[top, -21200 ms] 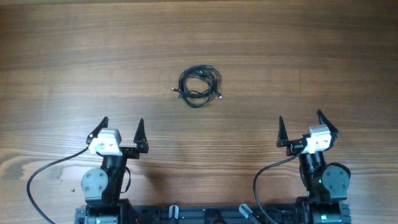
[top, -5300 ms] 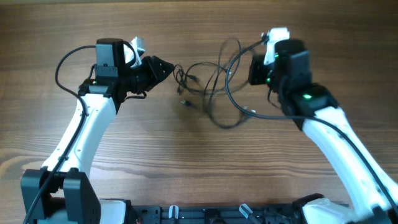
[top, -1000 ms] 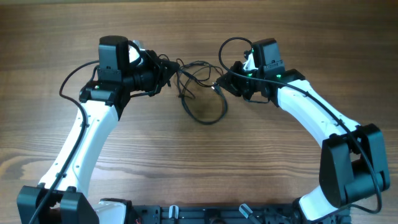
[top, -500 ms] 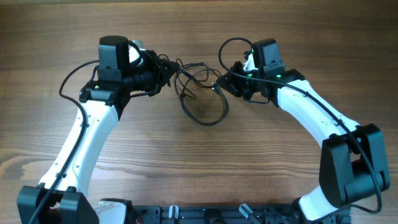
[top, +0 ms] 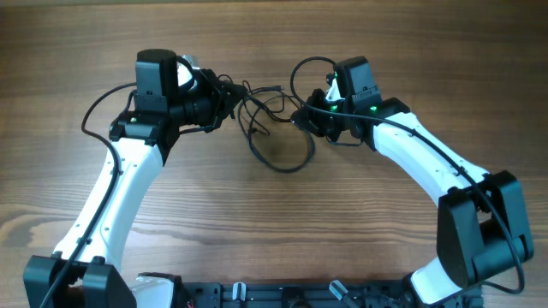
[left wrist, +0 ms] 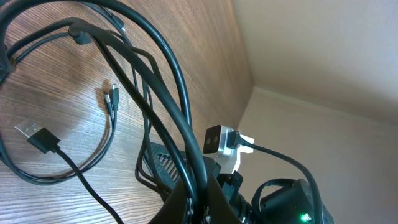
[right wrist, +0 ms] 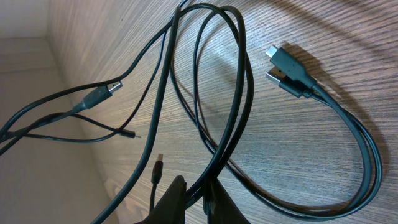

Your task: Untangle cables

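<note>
A tangle of thin black cables (top: 282, 168) lies on the wooden table (top: 274, 231) between my two grippers, with one loop sagging toward the front. My left gripper (top: 228, 92) is shut on strands at the tangle's left end. In the left wrist view its jaws (left wrist: 200, 205) pinch thick black cables (left wrist: 168, 81), and a USB plug (left wrist: 36, 137) lies loose on the wood. My right gripper (top: 301, 115) is nearly shut on strands at the tangle's right side. In the right wrist view the right gripper (right wrist: 198, 199) clamps cables (right wrist: 239, 74), with two plugs (right wrist: 289, 71) resting beyond.
The right arm (left wrist: 286, 199) shows close behind the cables in the left wrist view. Each arm's own black lead arcs above its wrist, the right arm's lead (top: 300, 68) near the tangle. Bare wood surrounds the tangle on all sides.
My right gripper has moved a long way to the tangle, closer to the left gripper, and now holds strands. The left arm has moved to the tangle too.
</note>
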